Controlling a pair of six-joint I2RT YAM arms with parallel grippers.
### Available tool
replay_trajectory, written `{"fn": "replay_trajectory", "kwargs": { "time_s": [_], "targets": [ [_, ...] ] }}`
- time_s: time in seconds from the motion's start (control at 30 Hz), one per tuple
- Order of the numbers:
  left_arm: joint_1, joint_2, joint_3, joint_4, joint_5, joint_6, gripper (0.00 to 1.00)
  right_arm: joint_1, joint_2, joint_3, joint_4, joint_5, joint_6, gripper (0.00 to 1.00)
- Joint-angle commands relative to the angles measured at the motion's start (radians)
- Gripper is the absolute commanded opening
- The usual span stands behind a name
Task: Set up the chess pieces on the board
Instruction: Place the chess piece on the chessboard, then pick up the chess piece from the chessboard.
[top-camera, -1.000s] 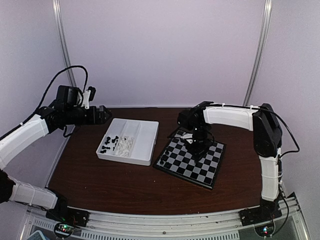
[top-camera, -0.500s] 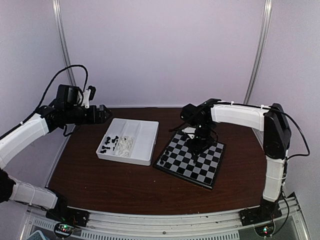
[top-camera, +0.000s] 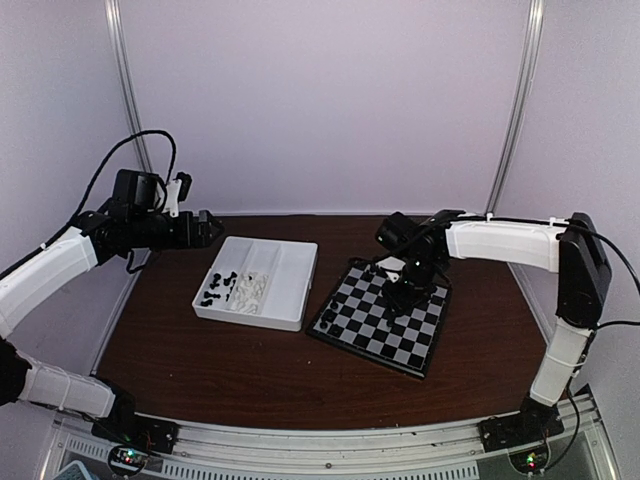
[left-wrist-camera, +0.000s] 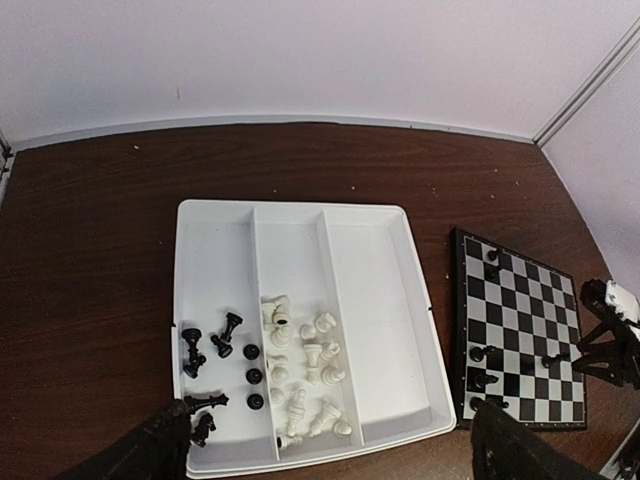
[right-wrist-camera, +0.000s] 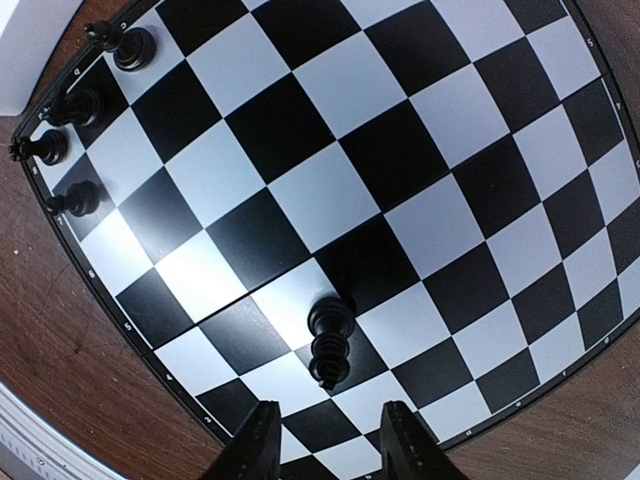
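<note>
right fingers (right-wrist-camera: 255, 445) parted, holding nothing, just above the board (right-wrist-camera: 300, 190) rim; one black piece (right-wrist-camera: 330, 345) stands free in front, open squares all round; four more hug the corner edge; left fingers (left-wrist-camera: 160, 450) wide over the tray (left-wrist-camera: 370, 300), beside the board

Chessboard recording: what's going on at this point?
The right gripper hangs over the board with its jaws parted. A black piece stands free on a square just ahead of its fingertips. A few more black pieces stand along one board edge. The left gripper hovers open and empty over the white tray, where the remaining black and white pieces lie.
</note>
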Motion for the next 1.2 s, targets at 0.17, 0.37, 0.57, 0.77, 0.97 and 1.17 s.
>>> {"fn": "replay_trajectory", "kwargs": {
  "time_s": [0.17, 0.37, 0.57, 0.77, 0.97, 1.17],
  "targets": [
    [0.007, -0.001, 0.018, 0.025, -0.004, 0.000, 0.98, 0.004, 0.016, -0.020, 0.075, 0.012, 0.030, 0.32],
    [0.007, 0.004, 0.020, 0.025, 0.002, 0.000, 0.98, 0.006, 0.034, -0.023, 0.078, 0.020, 0.028, 0.29],
    [0.007, 0.005, 0.027, 0.025, -0.003, 0.000, 0.98, 0.005, 0.044, -0.028, 0.083, 0.023, 0.027, 0.25],
    [0.007, 0.011, 0.029, 0.029, 0.002, -0.002, 0.98, 0.005, 0.054, -0.029, 0.080, 0.029, 0.025, 0.22],
    [0.007, 0.013, 0.031, 0.030, 0.002, -0.001, 0.98, 0.006, 0.065, -0.033, 0.075, 0.033, 0.022, 0.17],
    [0.007, 0.014, 0.030, 0.030, 0.002, 0.000, 0.98, 0.006, 0.038, -0.008, 0.075, 0.031, 0.010, 0.07]
  ]
}}
